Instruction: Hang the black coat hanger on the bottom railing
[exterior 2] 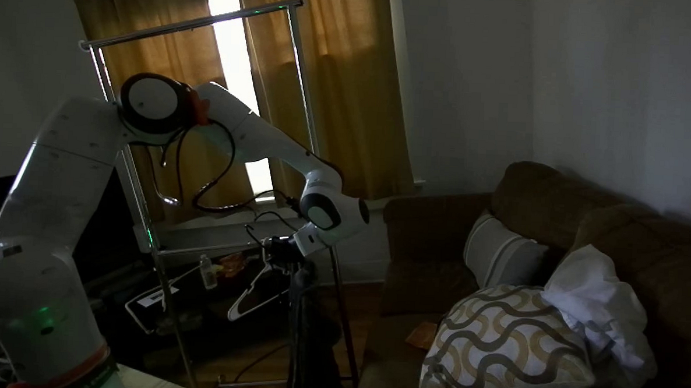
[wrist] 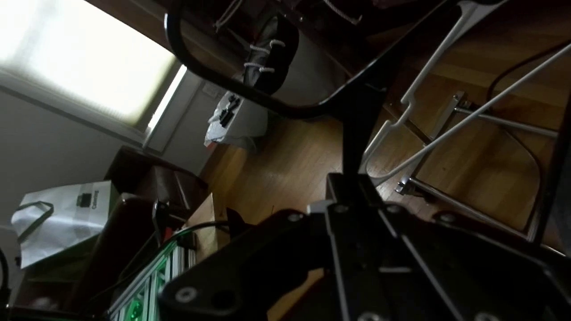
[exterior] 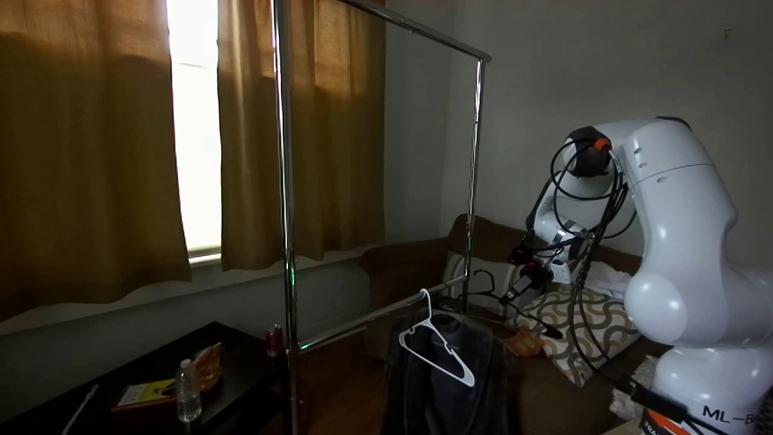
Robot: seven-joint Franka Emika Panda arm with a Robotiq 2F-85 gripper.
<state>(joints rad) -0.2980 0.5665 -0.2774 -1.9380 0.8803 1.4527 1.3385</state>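
One black coat hanger (wrist: 359,102), hook (wrist: 241,90) smoothly curved | hand (wrist: 351,180) clamped tight on it | bottom railing (exterior: 374,316) shiny, tubular

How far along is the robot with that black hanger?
Done: the gripper is shut on the black hanger. In hand: that hanger, its hook around no bar in the wrist view. Left: getting the hook over the lower bar, where a white hanger hangs, then letting go.

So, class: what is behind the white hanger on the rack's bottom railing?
In an exterior view, dark clothing hangs behind the white hanger and shows through its open frame. In that view, whatever lies directly behind the clothing is covered and cannot be seen.
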